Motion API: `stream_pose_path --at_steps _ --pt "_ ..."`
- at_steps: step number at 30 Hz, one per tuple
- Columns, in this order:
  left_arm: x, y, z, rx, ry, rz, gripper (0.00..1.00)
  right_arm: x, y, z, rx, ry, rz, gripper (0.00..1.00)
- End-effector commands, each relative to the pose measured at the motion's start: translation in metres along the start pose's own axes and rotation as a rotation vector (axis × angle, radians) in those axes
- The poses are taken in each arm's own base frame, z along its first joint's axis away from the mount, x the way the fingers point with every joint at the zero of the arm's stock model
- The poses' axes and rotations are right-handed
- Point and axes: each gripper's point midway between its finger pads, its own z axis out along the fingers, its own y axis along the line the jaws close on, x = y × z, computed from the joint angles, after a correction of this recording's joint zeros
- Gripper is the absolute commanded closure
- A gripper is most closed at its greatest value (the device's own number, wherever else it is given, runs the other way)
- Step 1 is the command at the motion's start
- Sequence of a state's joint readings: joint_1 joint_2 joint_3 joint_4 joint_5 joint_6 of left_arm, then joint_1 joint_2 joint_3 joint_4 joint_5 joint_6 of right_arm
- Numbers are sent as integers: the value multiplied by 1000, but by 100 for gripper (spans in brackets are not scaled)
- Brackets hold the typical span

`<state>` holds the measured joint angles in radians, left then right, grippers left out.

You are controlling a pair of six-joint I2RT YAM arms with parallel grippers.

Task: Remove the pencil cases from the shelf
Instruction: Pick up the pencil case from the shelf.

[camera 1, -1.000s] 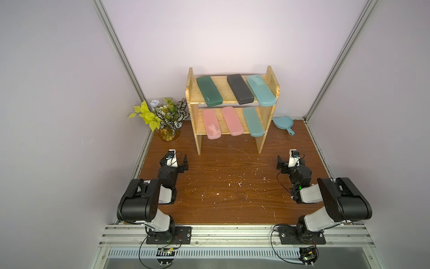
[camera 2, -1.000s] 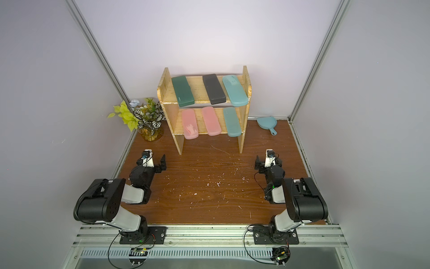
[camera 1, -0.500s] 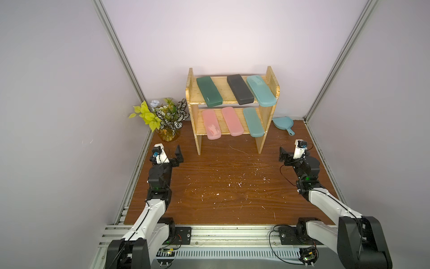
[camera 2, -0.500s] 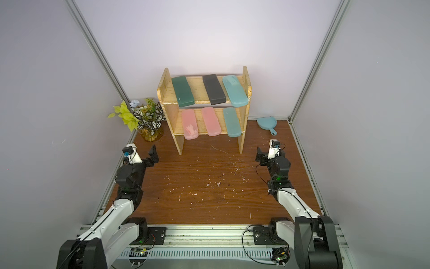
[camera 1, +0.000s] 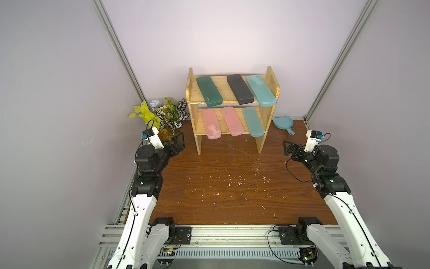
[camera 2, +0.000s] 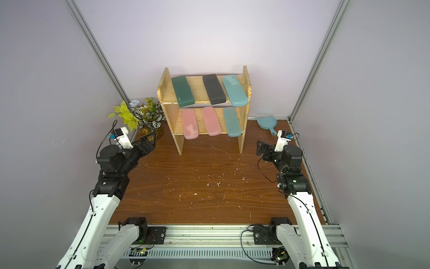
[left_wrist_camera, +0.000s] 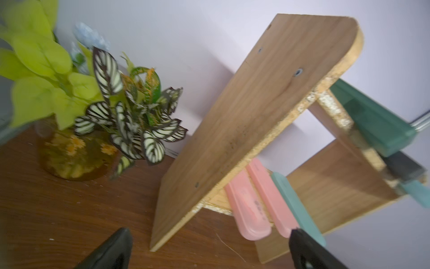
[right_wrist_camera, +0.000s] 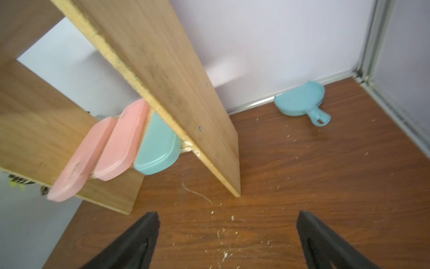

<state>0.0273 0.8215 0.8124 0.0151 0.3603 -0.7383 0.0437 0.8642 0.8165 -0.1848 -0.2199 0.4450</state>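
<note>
Shelf: the two-tier light wooden shelf stands upright at the back of the surface, near the rear wall, with both side panels planted on the wood.
Upper tier: three cases lie flat side by side, slightly angled, their front ends jutting past the board's edge. The dark green case lies toward the left panel, the black case in the middle, and the light teal case just beside the right panel, close to the black one.
Lower tier: three more cases, likewise overhanging. The marked pink case, with a pale shape on its lid, lies at left, the plain pink case in the middle, and the second light teal case at right.
Left fingers: spread wide, gripping no object. In both top views they hang over the surface near the potted plant, short of the left panel. The wrist view faces that panel's outer face.
Right fingers: spread wide, gripping no object. They hang near the foot of the right panel, apart from it.
Surface: dark brown wood grain, scattered with white flecks. A pale scratch lies in front of the shelf.
Other items: the potted plant has yellow-green and striped leaves and stands at the back left, beside the shelf. A blue dustpan lies at the back right by the wall, apart from the shelf.
Task status: all six cases rest on the shelf.
</note>
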Motion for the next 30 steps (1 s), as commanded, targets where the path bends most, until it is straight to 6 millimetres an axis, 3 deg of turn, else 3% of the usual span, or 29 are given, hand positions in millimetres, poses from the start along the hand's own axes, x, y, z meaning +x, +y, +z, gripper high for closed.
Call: stream_pose_path --at_steps 1,6,12,20,25,30 --pt "0 -38 -3 142 86 -197 1 18 27 -2 -139 143 125 1" --pt "-19 -81 5 260 65 -329 1 21 40 3 -198 210 171 1" --pt "-30 -115 18 332 73 -462 0 18 61 0 -269 277 169 1" --pt "-35 -147 34 343 57 -634 0 11 83 -4 -328 310 176 1" --pt "-24 -170 52 351 78 -672 0 8 99 -7 -366 300 193 1" --pt "-21 -173 67 334 54 -685 5 3 111 -5 -393 302 183 3"
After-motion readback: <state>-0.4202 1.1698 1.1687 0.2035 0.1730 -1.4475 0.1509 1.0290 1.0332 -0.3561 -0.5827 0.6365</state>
